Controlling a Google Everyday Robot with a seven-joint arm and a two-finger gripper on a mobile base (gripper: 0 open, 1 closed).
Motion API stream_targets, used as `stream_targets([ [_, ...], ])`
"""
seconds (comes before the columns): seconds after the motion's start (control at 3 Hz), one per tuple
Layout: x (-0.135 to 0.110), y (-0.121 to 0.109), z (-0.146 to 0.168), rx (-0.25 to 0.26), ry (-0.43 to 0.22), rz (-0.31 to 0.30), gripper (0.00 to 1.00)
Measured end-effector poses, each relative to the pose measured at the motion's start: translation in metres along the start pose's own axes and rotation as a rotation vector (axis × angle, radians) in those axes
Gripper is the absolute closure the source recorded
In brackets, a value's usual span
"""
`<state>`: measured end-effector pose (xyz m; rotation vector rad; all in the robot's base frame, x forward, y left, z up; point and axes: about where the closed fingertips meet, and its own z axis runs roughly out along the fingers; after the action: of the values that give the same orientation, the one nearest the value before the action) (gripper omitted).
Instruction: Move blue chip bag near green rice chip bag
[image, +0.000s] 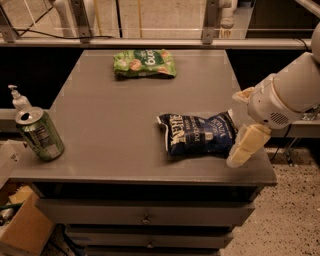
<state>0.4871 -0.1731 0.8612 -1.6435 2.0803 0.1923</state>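
On the grey flat-topped table (110, 115), near its front left corner, stands an opened green metal drink can (40, 134), with a clear pump bottle (19, 99) just behind it. At the front right edge the white gripper (235, 130) hovers, its cream fingers (246, 146) spread apart and holding nothing, just beside the right end of the crinkly dark navy foil blue chip bag (197, 135), which lies flat. Well apart, at the far edge, lies the bright green rice chip bag (145, 62).

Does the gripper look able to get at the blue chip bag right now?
Probably yes: the gripper hangs beside the blue chip bag, at its right end, with nothing between them.
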Motion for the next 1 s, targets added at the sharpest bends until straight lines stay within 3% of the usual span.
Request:
stream_targets([
  [0.33, -0.003, 0.003, 0.013, -0.015, -0.04, 0.016, 0.0],
  [0.67, -0.009, 0.006, 0.022, -0.025, -0.056, 0.04, 0.16],
  [1.0, -0.013, 0.011, 0.027, -0.035, -0.068, 0.062, 0.4],
])
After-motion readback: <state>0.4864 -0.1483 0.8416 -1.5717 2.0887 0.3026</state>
